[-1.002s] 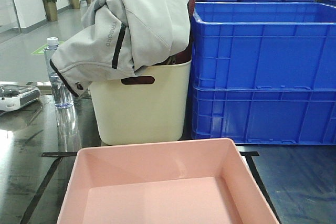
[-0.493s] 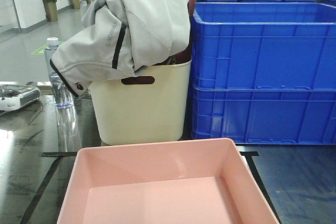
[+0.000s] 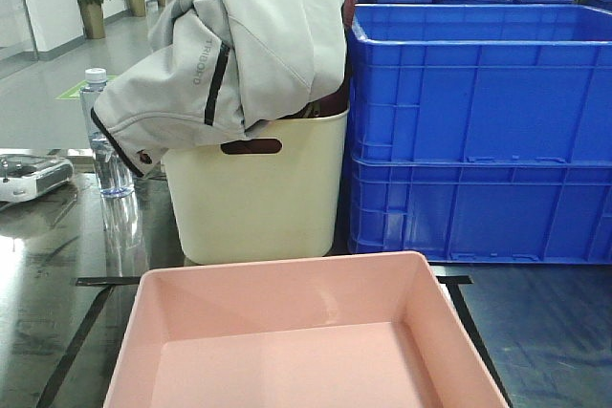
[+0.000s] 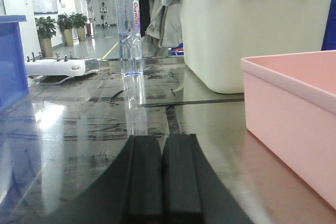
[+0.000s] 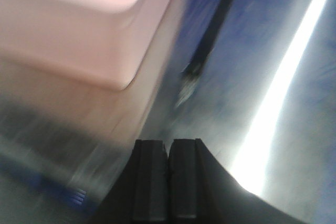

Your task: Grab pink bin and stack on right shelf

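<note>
The pink bin [image 3: 306, 341] sits on the shiny steel shelf top [image 3: 48, 274] inside a black tape rectangle, near the front edge. It also shows in the left wrist view [image 4: 294, 108] and the right wrist view [image 5: 79, 19]. My left gripper [image 4: 163, 140] is shut and empty, low over the shelf top, left of the bin and apart from it. My right gripper [image 5: 169, 142] is shut and empty, just off the bin's right corner, over the steel surface. Neither gripper shows in the front view.
A cream bin [image 3: 258, 188] stuffed with a grey jacket [image 3: 229, 45] stands behind the pink bin. Stacked blue crates [image 3: 478, 131] stand at the right. A water bottle [image 4: 129, 30] and a white device [image 4: 58, 66] are at the left.
</note>
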You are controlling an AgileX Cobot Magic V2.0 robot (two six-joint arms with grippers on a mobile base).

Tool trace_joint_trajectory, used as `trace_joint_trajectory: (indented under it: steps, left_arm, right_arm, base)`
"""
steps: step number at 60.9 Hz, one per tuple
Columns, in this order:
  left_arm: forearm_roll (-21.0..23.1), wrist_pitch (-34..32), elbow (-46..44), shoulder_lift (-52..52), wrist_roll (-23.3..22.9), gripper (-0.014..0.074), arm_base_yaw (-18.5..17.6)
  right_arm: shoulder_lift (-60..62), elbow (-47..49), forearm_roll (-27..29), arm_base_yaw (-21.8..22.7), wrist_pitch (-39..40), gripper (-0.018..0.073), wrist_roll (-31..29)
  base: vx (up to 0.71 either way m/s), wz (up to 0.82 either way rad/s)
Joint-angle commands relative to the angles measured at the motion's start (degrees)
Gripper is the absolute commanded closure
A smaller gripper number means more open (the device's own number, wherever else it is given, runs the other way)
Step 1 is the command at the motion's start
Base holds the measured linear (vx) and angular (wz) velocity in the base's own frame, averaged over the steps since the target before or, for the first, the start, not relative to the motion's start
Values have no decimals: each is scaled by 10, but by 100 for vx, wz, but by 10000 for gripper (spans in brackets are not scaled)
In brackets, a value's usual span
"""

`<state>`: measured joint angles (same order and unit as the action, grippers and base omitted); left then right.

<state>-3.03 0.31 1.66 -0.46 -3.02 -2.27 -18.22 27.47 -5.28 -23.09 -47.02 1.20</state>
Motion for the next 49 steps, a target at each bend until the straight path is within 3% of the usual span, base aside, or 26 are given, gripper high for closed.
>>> trace_joint_trajectory:
  steps: [1,8,24,49]
  left_arm:
    - [0,-47,8,-11,-4,602,0]
    - [0,-47,8,-11,-4,602,0]
    - [0,-47,8,-11,-4,602,0]
    - [0,-47,8,-11,-4,602,0]
  right_arm:
    - [34,-34,-26,63,147,568,-8]
    - [104,-140,-25,151,297,568,-7]
    - [188,-286,-17,247,491,568,11]
    - [196,-293,-19,226,508,568,12]
  base:
    - [0,0]
    - [0,0]
    - [0,0]
    - [0,0]
